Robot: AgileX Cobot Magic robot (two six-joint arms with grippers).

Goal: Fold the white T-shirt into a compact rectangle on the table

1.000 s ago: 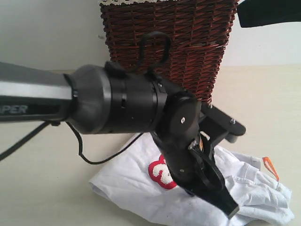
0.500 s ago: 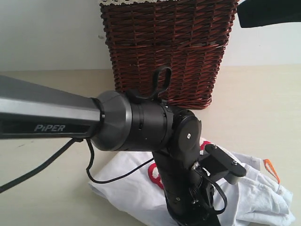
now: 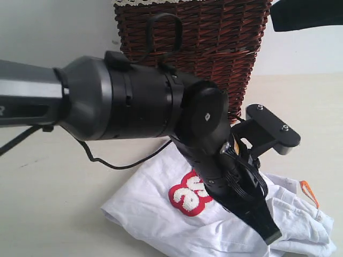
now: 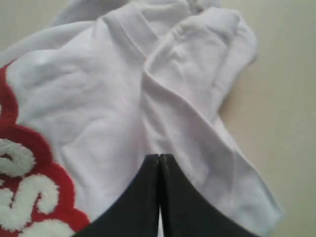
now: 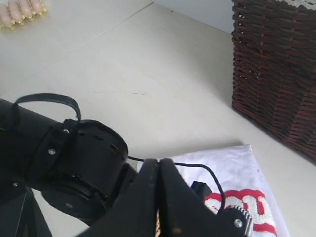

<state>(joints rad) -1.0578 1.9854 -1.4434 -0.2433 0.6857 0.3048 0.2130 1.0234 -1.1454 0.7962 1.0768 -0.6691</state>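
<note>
Left tool, fingers pressed together, now higher than half a second ago, uncovering more red lettering. T-shirt lies crumpled on tabletop in front of basket, just beneath this tool; right tool likewise closed

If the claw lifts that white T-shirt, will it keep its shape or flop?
Probably flop: the white T-shirt lies in soft creases and rumpled folds, so lifted at one point it would likely drape and unfold. It looks thin, so probably light. Pushed across the table, it would likely bunch up rather than slide whole.
</note>
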